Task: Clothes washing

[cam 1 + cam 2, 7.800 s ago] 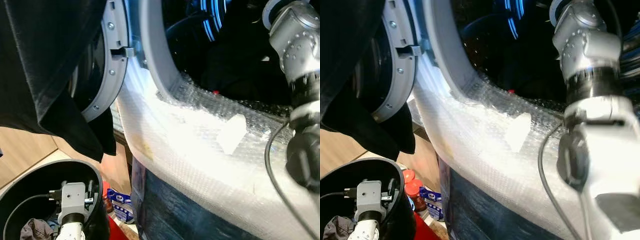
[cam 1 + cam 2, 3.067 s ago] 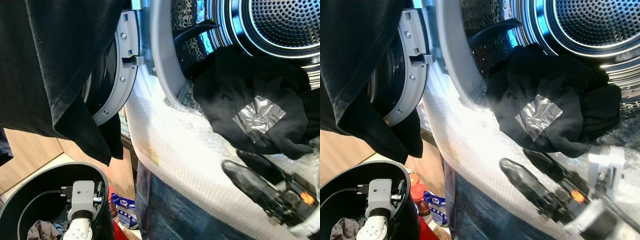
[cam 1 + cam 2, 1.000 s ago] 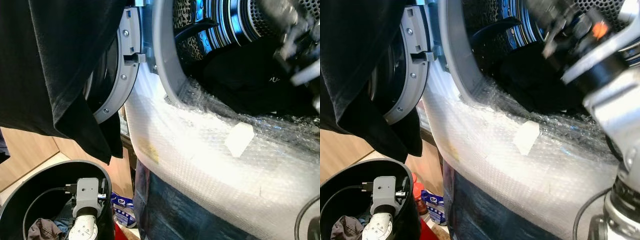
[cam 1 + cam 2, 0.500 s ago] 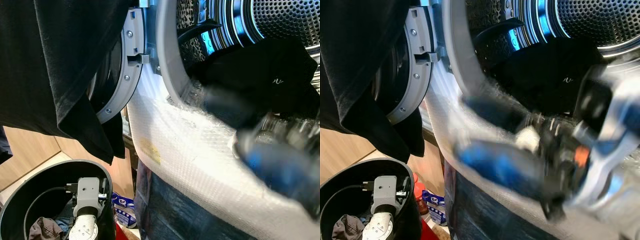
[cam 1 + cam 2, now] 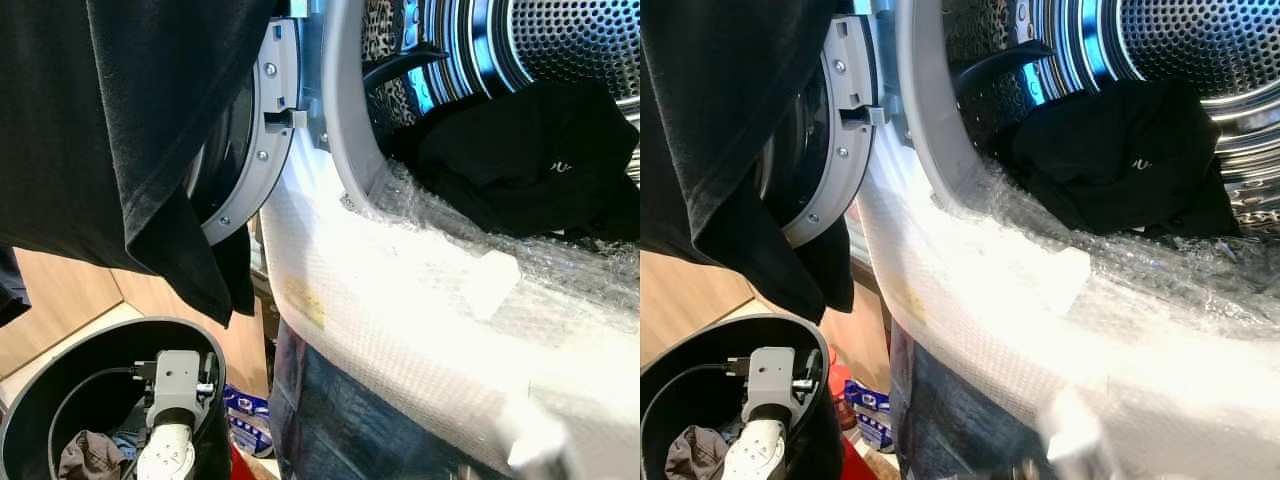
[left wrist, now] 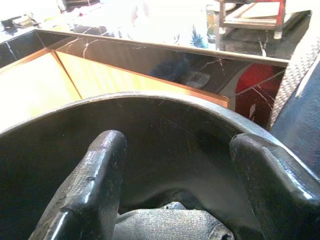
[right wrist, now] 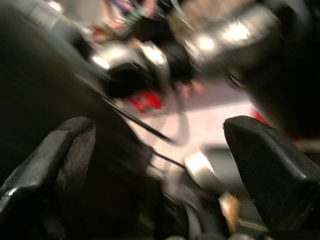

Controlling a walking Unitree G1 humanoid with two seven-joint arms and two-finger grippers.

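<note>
Your left hand, fingers spread, empty, inside round black laundry bin; right hand spread, empty. Black garment in perforated steel drum; bubble-wrap over rim.

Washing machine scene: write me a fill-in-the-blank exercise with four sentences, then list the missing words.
1. The black garment lies inside the machine's ____.
2. The machine's front rim is covered in ____ wrap.
3. The left gripper reaches down into a round black ____, above a grey cloth.
4. The left gripper's fingers are ____, holding nothing.

Missing words: drum; bubble; bin; open
</note>
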